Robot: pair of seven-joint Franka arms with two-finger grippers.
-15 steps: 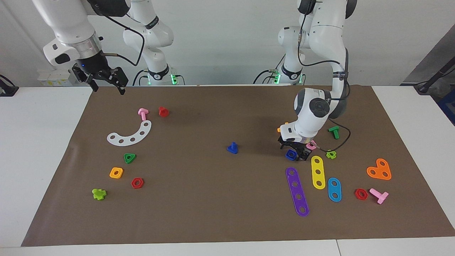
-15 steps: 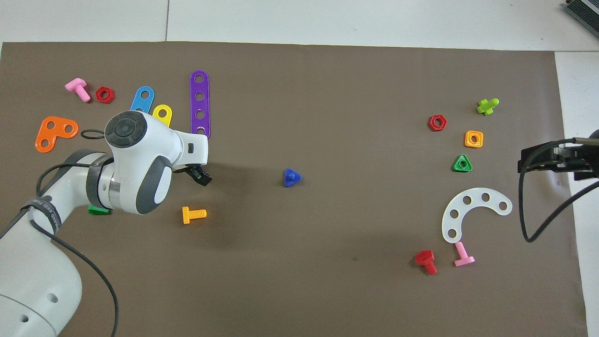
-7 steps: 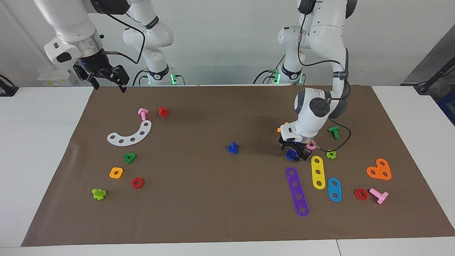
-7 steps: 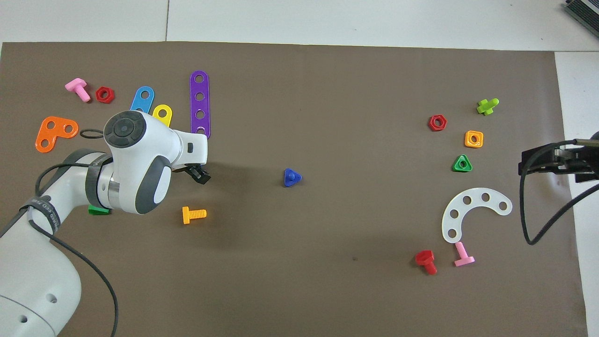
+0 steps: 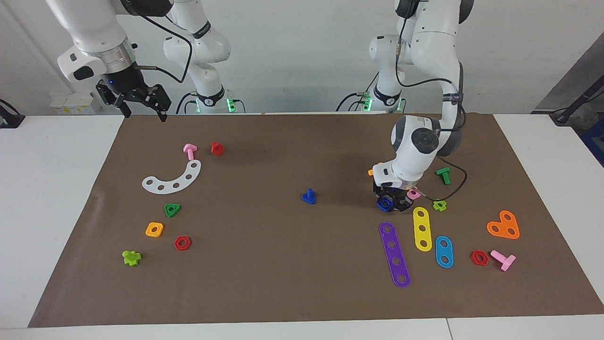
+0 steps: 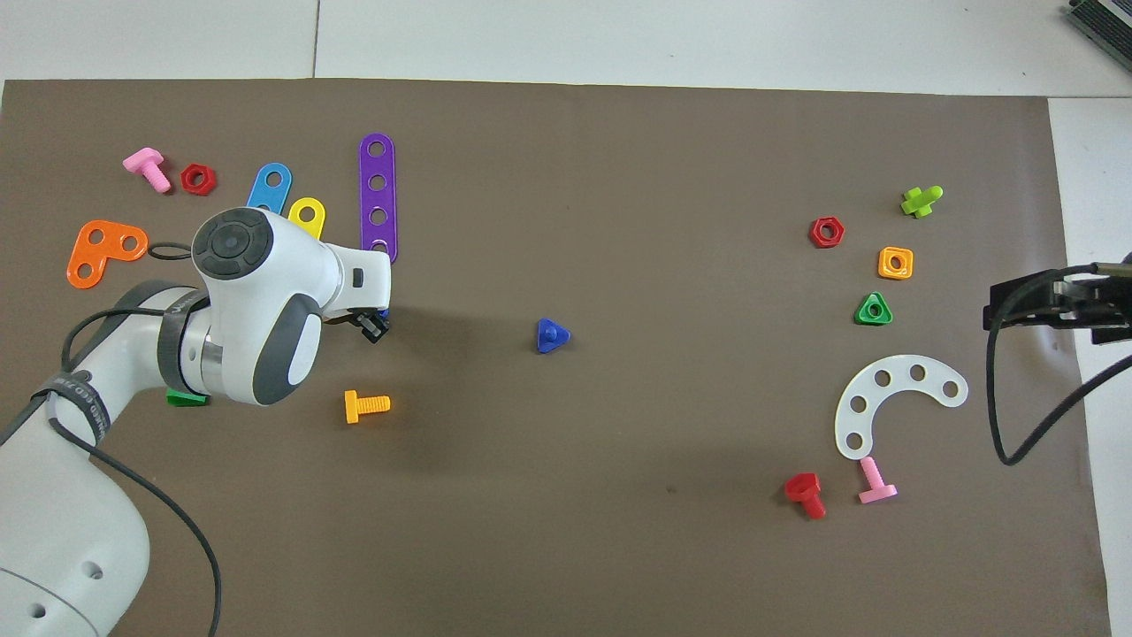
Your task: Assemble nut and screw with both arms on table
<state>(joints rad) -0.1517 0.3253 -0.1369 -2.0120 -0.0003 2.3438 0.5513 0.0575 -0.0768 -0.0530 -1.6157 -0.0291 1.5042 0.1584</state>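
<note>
The dark blue square nut [image 5: 384,203] lies on the brown mat [image 5: 283,283] toward the left arm's end. My left gripper [image 5: 391,203] is down at the mat with its fingers closing on the nut. In the overhead view the left wrist hides the nut, apart from a blue sliver beside the black fingertip [image 6: 374,326]. The dark blue screw [image 5: 308,196] stands head down near the mat's middle, also in the overhead view [image 6: 552,335]. My right gripper [image 5: 141,109] is open and empty. It hangs in the air over the mat's edge at the right arm's end [image 6: 1052,301], waiting.
A pink nut [image 5: 414,192], a lime piece [image 5: 440,205], a green bolt [image 5: 443,175] and an orange bolt [image 6: 366,405] crowd the left gripper. Purple [image 5: 394,254], yellow [image 5: 421,228] and blue [image 5: 444,251] strips lie farther out. A white arc [image 5: 172,179] and small parts lie at the right arm's end.
The left gripper's fingers have drawn in around the nut, which shifted slightly. The right gripper has drifted a little higher. The screw has not moved.
</note>
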